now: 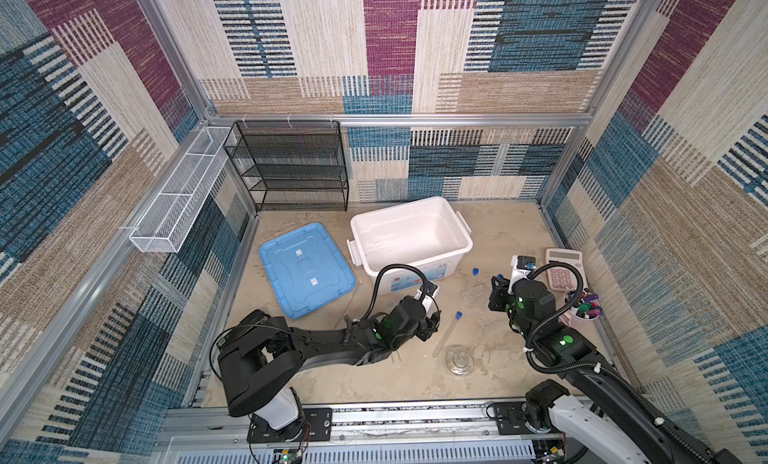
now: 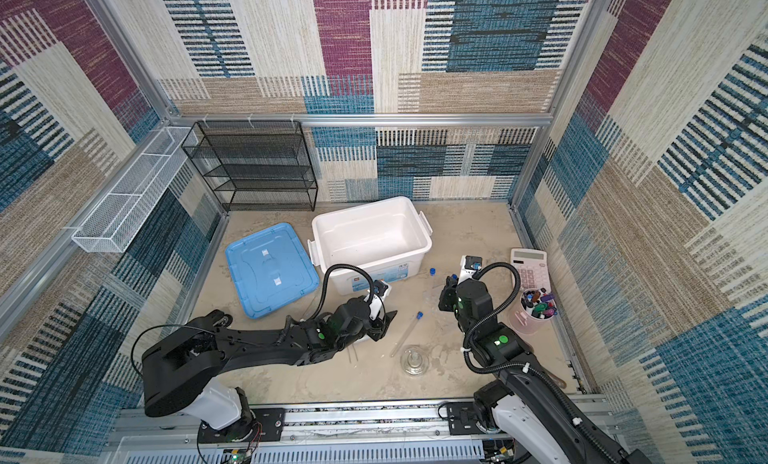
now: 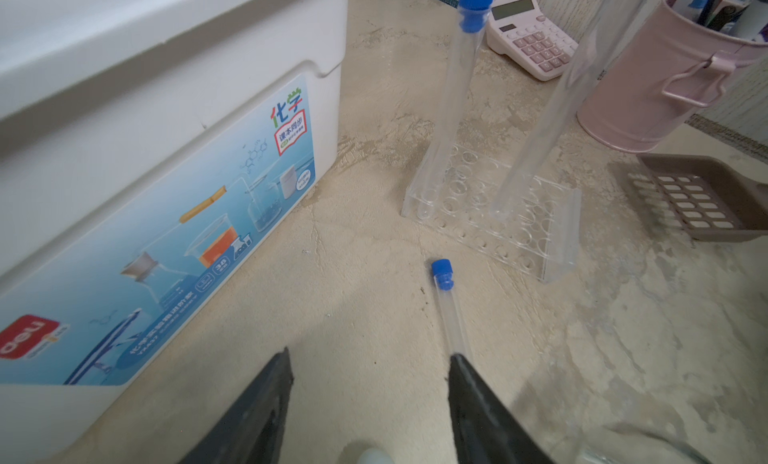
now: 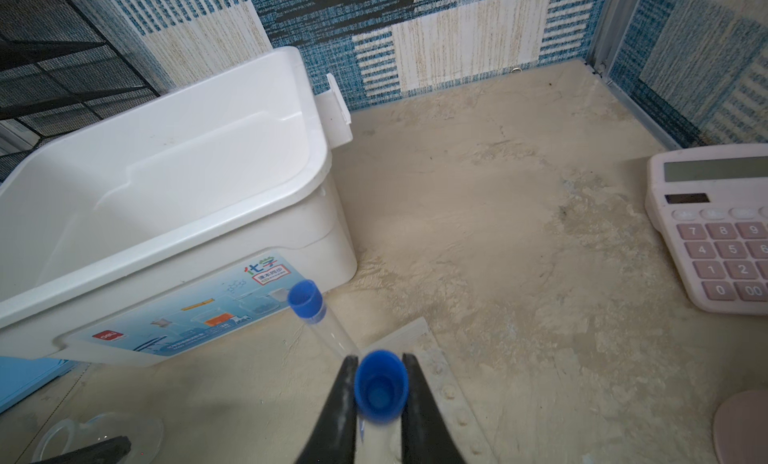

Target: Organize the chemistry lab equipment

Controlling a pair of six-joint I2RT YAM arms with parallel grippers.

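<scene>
My right gripper (image 4: pixel 380 362) is shut on the blue cap of a clear tube (image 4: pixel 380 389) that leans over the clear welled tray (image 3: pixel 490 217). That tube's body (image 3: pixel 540 121) shows in the left wrist view. A second capped tube (image 3: pixel 453 109) stands at the tray's corner. A third tube (image 1: pixel 449 333) lies flat on the table. My left gripper (image 3: pixel 370 370) hangs open low over the table, one finger (image 3: pixel 469 391) right over the lying tube, nothing between the jaws. A small clear glass dish (image 1: pixel 459 360) sits nearer the front.
The open white bin (image 1: pixel 411 237) stands at the back, its blue lid (image 1: pixel 305 269) flat to its left. A pink calculator (image 1: pixel 563 271) and pink cup of markers (image 1: pixel 582 312) are at the right wall. A brown slotted tray (image 3: pixel 698 200) lies beside the cup. A black mesh shelf (image 1: pixel 291 167) stands at the back left.
</scene>
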